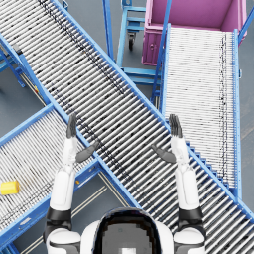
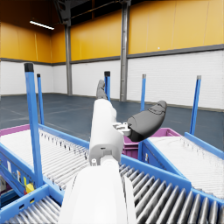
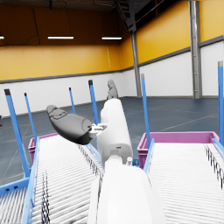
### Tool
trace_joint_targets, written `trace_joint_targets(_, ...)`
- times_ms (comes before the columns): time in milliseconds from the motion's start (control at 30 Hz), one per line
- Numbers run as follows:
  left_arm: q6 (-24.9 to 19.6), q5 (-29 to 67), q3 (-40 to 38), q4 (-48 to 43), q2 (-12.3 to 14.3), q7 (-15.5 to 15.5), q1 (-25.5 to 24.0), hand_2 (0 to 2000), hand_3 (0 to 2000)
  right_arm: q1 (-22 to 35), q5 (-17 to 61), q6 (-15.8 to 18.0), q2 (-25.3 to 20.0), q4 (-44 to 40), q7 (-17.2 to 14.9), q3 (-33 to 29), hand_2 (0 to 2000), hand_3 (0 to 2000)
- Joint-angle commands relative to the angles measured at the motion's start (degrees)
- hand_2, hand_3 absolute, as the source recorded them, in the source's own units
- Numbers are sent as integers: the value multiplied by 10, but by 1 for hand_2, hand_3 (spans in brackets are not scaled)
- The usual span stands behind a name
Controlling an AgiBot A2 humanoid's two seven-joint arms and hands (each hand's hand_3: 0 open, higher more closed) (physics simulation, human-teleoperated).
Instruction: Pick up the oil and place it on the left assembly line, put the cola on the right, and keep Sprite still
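Note:
A small yellow object [image 1: 9, 187], perhaps the oil, lies on the left roller line [image 1: 30, 154] at the picture's left edge. No cola or Sprite shows in any view. My left hand [image 1: 74, 144] hovers open over the left rim of the long diagonal conveyor [image 1: 114, 104], fingers straight and thumb spread, well to the right of the yellow object. My right hand [image 1: 171, 144] is held open the same way over that conveyor's right side. Both hands are empty in the wrist views: left hand [image 2: 131, 118], right hand [image 3: 87, 122].
The right roller line [image 1: 198, 99] runs up to a pink bin [image 1: 198, 20] at the top right. Blue frame rails and upright posts [image 2: 33, 127] border every line. Grey floor shows between the lines [image 1: 15, 104].

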Motion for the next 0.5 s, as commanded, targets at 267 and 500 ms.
trace_joint_targets(267,17,-70,36,-1,-16,17,-19,0,0,-25,-48,16,54,3,-17,44,0,0)
trace_joint_targets(500,18,-76,39,-1,-17,18,-20,0,0,-26,-51,18,58,3,-18,48,0,0)
